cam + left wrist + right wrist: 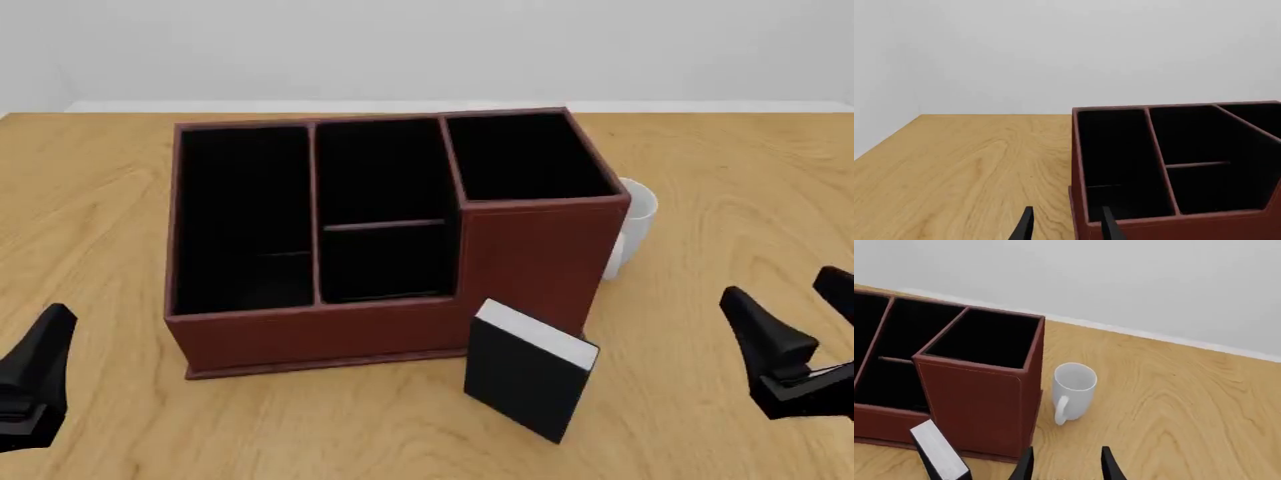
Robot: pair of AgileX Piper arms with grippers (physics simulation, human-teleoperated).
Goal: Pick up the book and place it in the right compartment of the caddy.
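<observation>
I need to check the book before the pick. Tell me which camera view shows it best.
The front view: the book shows whole, standing tilted on the table in front of the caddy, black cover and white page edges visible. The right wrist view catches only its upper part, cut by the frame edge. The left wrist view shows none of it.

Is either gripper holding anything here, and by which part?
Nothing is held. Left gripper and right gripper are open; the thin black hardcover book stands untouched.
</observation>
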